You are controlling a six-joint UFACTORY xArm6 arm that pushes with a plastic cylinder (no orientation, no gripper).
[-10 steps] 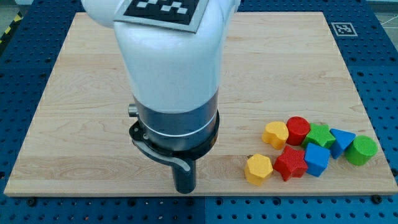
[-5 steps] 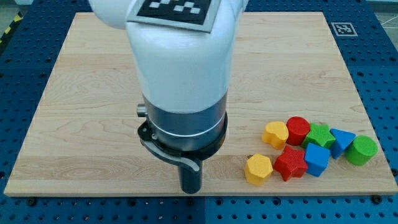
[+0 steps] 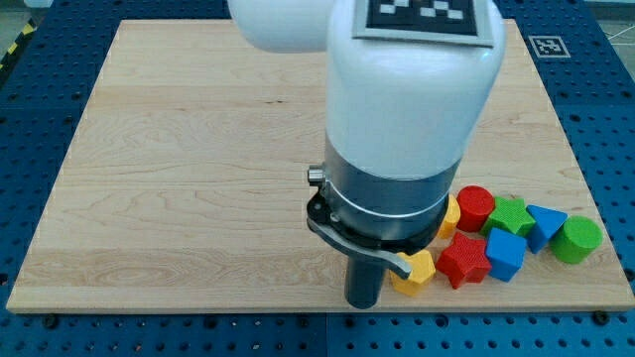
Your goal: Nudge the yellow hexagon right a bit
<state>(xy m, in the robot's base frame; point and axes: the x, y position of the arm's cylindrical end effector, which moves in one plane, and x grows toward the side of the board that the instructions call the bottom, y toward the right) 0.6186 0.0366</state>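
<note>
Tip (image 3: 363, 303) sits just left of yellow hexagon (image 3: 417, 272), seemingly touching; no claw here.

Light wooden board (image 3: 179, 149) lying on a blue table (image 3: 30, 69), blocks sitting together near its bottom right: yellow hexagon (image 3: 419, 270), red star (image 3: 463, 261), blue cube (image 3: 505, 253), red cylinder (image 3: 475, 206), green block (image 3: 511, 214), blue triangle (image 3: 545, 222), green cylinder (image 3: 576, 239), my tip (image 3: 363, 302) resting just left of the yellow hexagon.
</note>
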